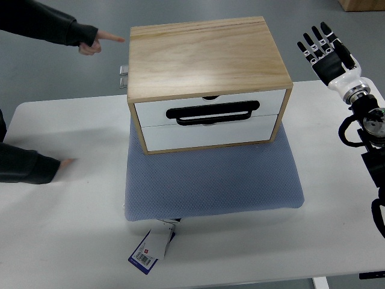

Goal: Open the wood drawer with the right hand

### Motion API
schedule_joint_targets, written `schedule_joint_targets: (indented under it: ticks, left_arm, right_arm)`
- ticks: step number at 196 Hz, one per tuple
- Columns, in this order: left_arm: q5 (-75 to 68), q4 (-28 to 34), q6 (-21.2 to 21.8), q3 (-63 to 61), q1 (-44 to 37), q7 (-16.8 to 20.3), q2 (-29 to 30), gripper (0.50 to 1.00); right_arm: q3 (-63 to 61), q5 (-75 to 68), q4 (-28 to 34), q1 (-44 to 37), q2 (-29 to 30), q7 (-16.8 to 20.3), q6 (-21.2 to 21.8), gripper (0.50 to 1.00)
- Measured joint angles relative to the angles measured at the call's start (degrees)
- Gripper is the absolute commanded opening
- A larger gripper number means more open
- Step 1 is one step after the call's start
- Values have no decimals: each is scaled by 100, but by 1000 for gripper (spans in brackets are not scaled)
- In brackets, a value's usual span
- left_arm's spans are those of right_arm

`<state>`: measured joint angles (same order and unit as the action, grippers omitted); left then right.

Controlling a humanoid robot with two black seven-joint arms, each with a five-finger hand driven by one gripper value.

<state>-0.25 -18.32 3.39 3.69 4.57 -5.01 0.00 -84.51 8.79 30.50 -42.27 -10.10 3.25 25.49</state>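
Note:
A wooden drawer box (207,60) stands on a blue-grey mat (210,180) in the middle of the white table (72,229). Its front holds two white drawers, both closed, with a black handle (213,112) across the seam between them. My right hand (325,51) is raised at the far right, to the right of the box and apart from it, with black fingers (313,42) spread and holding nothing. My left arm does not show.
A person's hand (96,41) in a dark sleeve points at the box's back left corner. Another sleeved hand (36,165) rests on the table at the left edge. A tag (150,250) hangs off the mat's front edge.

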Motion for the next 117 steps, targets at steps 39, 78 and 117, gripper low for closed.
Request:
schedule_joint_targets:
  ticks: [39,78,117]
  left_arm:
    - [1,-7,25,0,0,-4,0,1000]
    - [25,-10,44,0,0,-6,0,1000]
    - [26,-22,13,0,0,-3,0,1000]
  right_arm:
    - [4,0,0,0,0,0,0,944]
    - [263,18,0,-33,-59,0,-20,944]
    - [1051,557,48,-540,-555,19,-124,944]
